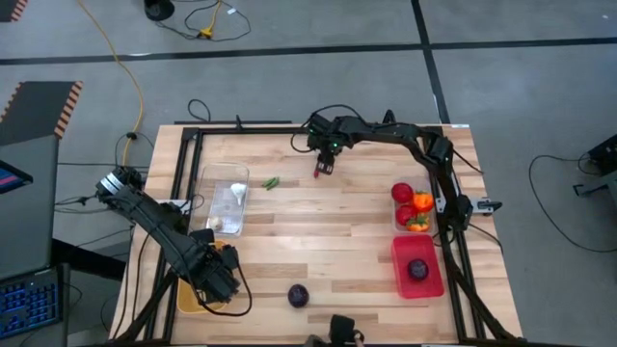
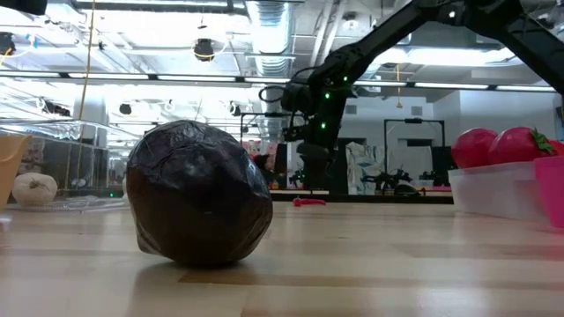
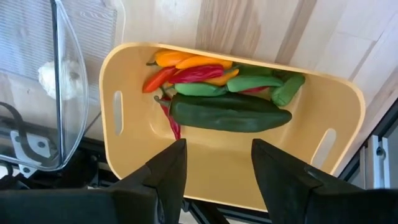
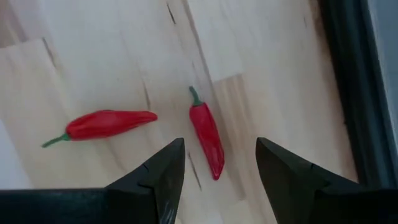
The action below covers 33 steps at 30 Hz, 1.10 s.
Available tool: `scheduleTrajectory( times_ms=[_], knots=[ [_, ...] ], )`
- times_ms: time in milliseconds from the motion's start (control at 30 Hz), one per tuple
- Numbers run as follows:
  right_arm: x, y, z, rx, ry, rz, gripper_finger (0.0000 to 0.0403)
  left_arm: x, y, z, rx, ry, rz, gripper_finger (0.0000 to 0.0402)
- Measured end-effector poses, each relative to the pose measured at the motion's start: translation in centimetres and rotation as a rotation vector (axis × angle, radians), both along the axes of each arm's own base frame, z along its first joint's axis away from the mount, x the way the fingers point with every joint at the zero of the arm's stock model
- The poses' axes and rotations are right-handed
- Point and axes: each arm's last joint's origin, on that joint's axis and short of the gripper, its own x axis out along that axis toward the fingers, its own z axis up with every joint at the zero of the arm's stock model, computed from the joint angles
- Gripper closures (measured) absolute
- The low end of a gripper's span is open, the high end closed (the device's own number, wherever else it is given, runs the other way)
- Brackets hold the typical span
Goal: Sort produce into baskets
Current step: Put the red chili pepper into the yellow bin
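My left gripper [image 3: 214,149] stands open, pointing down over the yellow basket [image 3: 323,112] at the table's near left [image 1: 188,294]. In that basket lie red, orange and green chillies [image 3: 199,73] and a long dark green vegetable [image 3: 230,115]. My right gripper [image 4: 217,149] is open above the far middle of the table [image 1: 323,162]. Below it two red chillies lie flat on the wood: one [image 4: 207,135] ahead of the gap between the fingers, the other [image 4: 107,124] off to the side. A green chilli [image 1: 272,182] lies farther left. A dark purple round [image 2: 198,194] rests near the front edge [image 1: 299,296].
A clear basket [image 1: 227,198] at the left holds white garlic [image 2: 33,187]. Another clear basket [image 1: 397,220] at the right holds tomatoes [image 2: 493,145] and orange peppers [image 1: 422,201]. In front of it, the red basket [image 1: 397,275] holds a purple round [image 1: 418,269]. Bare wood lies in the middle.
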Motion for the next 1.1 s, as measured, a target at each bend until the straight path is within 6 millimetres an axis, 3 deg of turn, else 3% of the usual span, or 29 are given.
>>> scheduleTrajectory(
  times_ms=[233,367,800,1100],
  knots=[
    [0.0,-0.6,-2.7,0.032,0.06,-0.009,0.018,0.0,0.0,0.0,-0.003,-0.005,0.0,0.0233],
    [0.1,-0.6,-3.1,0.034,0.066,-0.006,0.0189,0.2,-0.1,0.0,-0.012,-0.017,-0.001,0.0233],
    [0.1,-0.5,-3.4,0.052,0.082,0.002,0.0341,0.4,0.1,0.0,0.056,-0.084,-0.076,0.0233],
    [0.4,0.5,-2.4,0.049,0.091,0.015,0.0352,0.6,0.3,0.0,0.133,-0.146,-0.086,0.0233]
  ],
)
